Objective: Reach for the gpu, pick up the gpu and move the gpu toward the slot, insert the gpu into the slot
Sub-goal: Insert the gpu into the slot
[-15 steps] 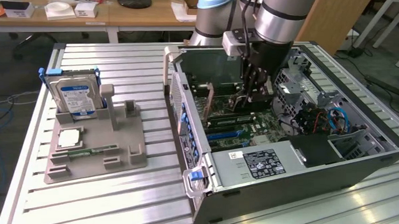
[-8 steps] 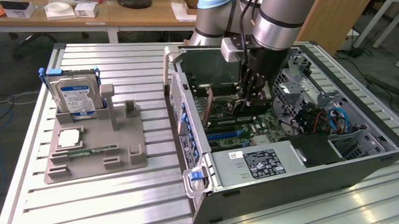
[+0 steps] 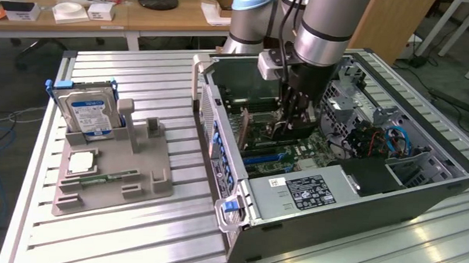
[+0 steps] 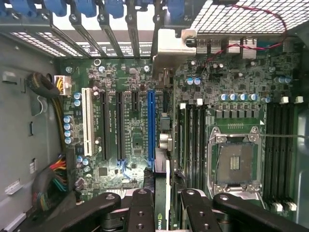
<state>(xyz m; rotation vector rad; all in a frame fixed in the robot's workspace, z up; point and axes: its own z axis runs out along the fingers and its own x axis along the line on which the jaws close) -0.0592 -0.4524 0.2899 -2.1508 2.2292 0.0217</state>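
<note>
The gpu (image 3: pixel 275 130) hangs edge-on inside the open computer case (image 3: pixel 239 225), low over the motherboard. My gripper (image 3: pixel 295 117) is shut on it from above. In the wrist view the dark card (image 4: pixel 166 181) runs from between my black fingers (image 4: pixel 142 205) to its pale metal bracket (image 4: pixel 170 46) at the case's rear wall. My gripper (image 4: pixel 164 195) grips the card's upper edge. The card's edge lies just beside the long blue slot (image 4: pixel 150 125), on the side toward the memory slots. I cannot tell whether the card touches the board.
Black expansion slots (image 4: pixel 119 125) and a white one (image 4: pixel 87 121) lie beside the blue slot. The CPU socket (image 4: pixel 236 162), memory slots (image 4: pixel 190 140), power supply (image 3: pixel 306 192) and cables (image 3: pixel 394 140) crowd the case. A grey holder (image 3: pixel 111 188) outside carries a hard drive (image 3: pixel 87 112) and memory stick (image 3: pixel 108 178).
</note>
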